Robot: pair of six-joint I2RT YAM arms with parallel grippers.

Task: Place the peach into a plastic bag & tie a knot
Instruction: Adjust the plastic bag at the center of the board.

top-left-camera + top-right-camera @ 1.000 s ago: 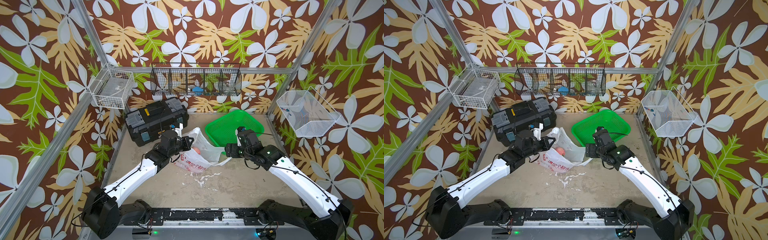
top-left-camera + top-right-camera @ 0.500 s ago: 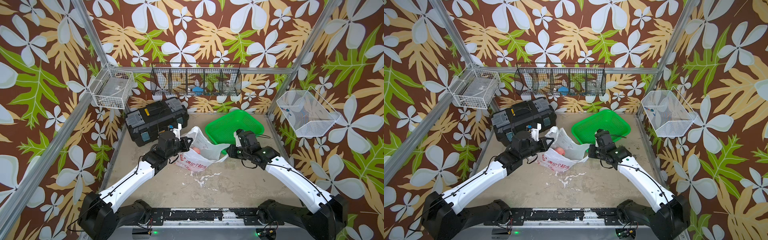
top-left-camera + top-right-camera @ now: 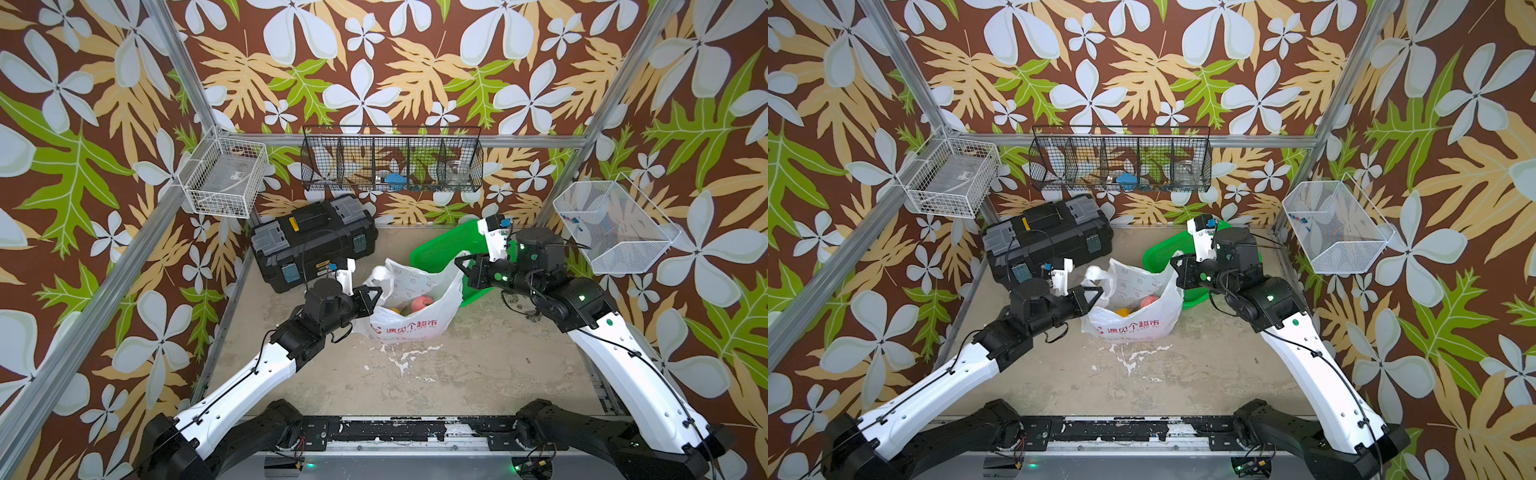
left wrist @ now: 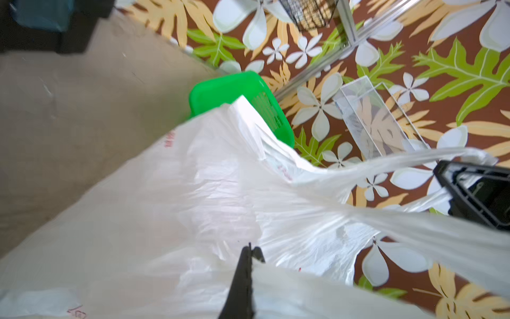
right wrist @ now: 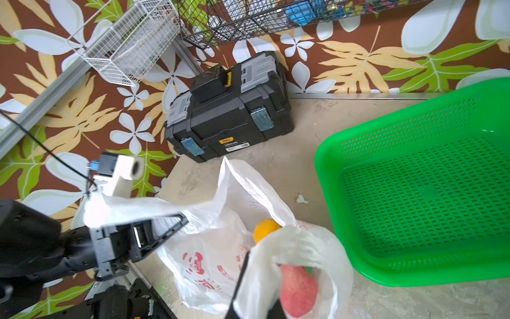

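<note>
Your plastic bag (image 3: 409, 309) sits mid-surface with the peach (image 3: 420, 302) already inside, next to an orange fruit (image 5: 266, 227), and its mouth is not yet tied. A second ago your right pincer (image 3: 460, 262) stood spread at the bag's 2 o'clock. Now it is pressed together, pinching the right handle (image 5: 292, 243). Your left pincer (image 3: 376, 291), at the bag's 9 o'clock, pinches the left handle (image 3: 380, 277) as it did before. By my reading the loading is done and you hold both straps, ready to cross them. The film looks thin and slippery, so pull gently or a strap may slide out. The green basket (image 3: 436, 249) lies just behind the bag at 1 o'clock, under your right wrist, and the black toolbox (image 3: 311, 245) stands at 10 o'clock. Both crowd the far side. I would work toward 6 o'clock, where the surface (image 3: 478, 374) carries only white flecks (image 3: 399, 361).
</note>
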